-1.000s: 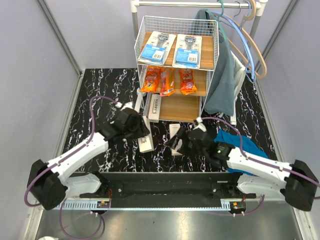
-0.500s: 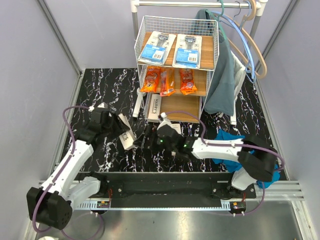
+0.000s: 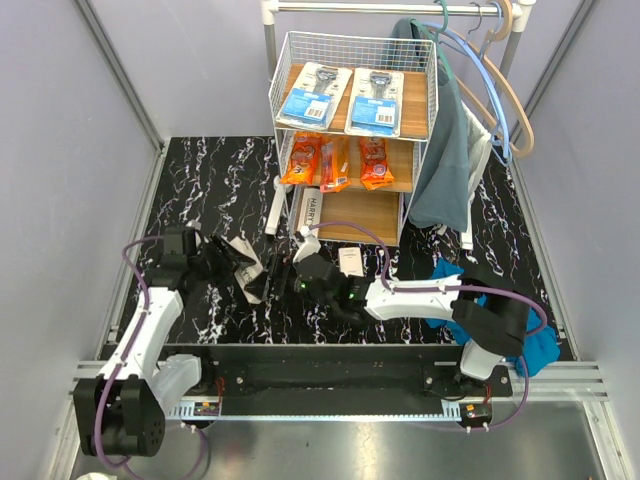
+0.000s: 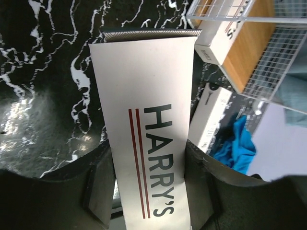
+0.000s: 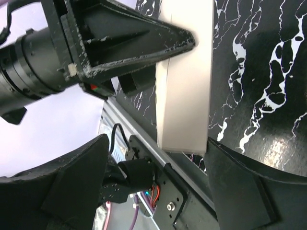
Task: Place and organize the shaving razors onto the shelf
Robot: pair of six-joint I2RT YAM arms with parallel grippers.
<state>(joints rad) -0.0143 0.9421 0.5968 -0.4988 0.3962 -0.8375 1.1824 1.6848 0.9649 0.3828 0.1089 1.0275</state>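
Gripping HARRY'S box (image 4: 148, 120) across its width: left pincer (image 4: 147, 158); box appears raised off surface (image 3: 200, 190), front-left. Right pincer (image 5: 156, 143) wide, straddling free end, unclamped. Shelf (image 3: 372, 214) beyond, well apart.
Risk: left release before right closes drops box; short end-hold lets it pivot.
Long axis across left fingers, free end pointing mostly to the front, toward right pincer.

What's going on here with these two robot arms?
The left hand grips a white Harry's box. The right hand is open, with its fingers on either side of that box's other end, so this looks like a handover. On the shelf, two blister cards lie on top, orange bags sit in the middle and a second box is at the bottom. A third box lies on the table in front.
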